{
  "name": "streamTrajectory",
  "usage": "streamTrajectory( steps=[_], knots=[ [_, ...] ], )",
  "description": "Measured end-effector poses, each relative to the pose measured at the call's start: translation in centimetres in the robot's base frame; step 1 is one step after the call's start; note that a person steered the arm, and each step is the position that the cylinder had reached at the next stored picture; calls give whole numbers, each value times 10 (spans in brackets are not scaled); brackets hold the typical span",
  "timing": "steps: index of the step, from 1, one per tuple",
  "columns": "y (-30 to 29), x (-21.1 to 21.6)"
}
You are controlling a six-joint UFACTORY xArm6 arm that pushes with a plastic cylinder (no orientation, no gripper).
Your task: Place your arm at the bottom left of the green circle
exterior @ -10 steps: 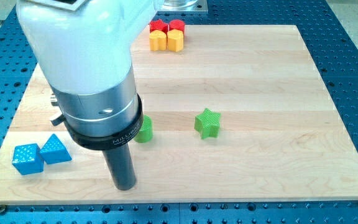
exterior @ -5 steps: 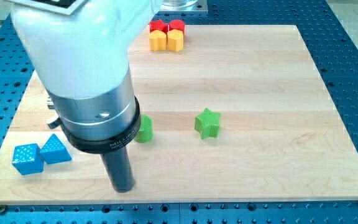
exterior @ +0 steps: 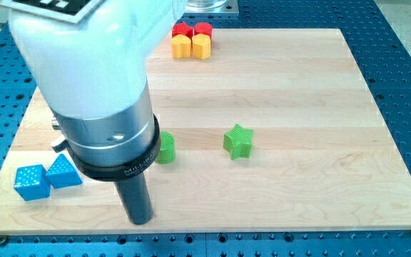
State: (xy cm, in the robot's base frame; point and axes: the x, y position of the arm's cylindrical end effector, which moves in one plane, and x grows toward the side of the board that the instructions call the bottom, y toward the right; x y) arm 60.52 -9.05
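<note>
The green circle block [exterior: 167,148] sits on the wooden board [exterior: 298,86] left of centre, partly hidden by my arm's metal collar. My tip [exterior: 140,219] rests on the board below and a little to the left of it, near the board's bottom edge, apart from the block. A green star block [exterior: 238,140] lies to the right of the circle.
A blue cube [exterior: 31,182] and a blue triangle block [exterior: 63,172] sit at the bottom left, left of my tip. Two red blocks [exterior: 192,29] and two yellow blocks [exterior: 192,46] cluster at the top edge. My large arm body covers the upper left.
My tip has slid a little to the left and down toward the board's bottom edge. The blocks have not moved.
</note>
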Motion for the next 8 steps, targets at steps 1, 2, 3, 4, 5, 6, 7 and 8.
streamTrajectory(
  steps=[1, 2, 3, 4, 5, 6, 7, 8],
  knots=[
    [-3, -3],
    [-3, -4],
    [-3, -4],
    [1, 1],
    [3, 3],
    [3, 2],
    [3, 2],
    [6, 2]
  ],
)
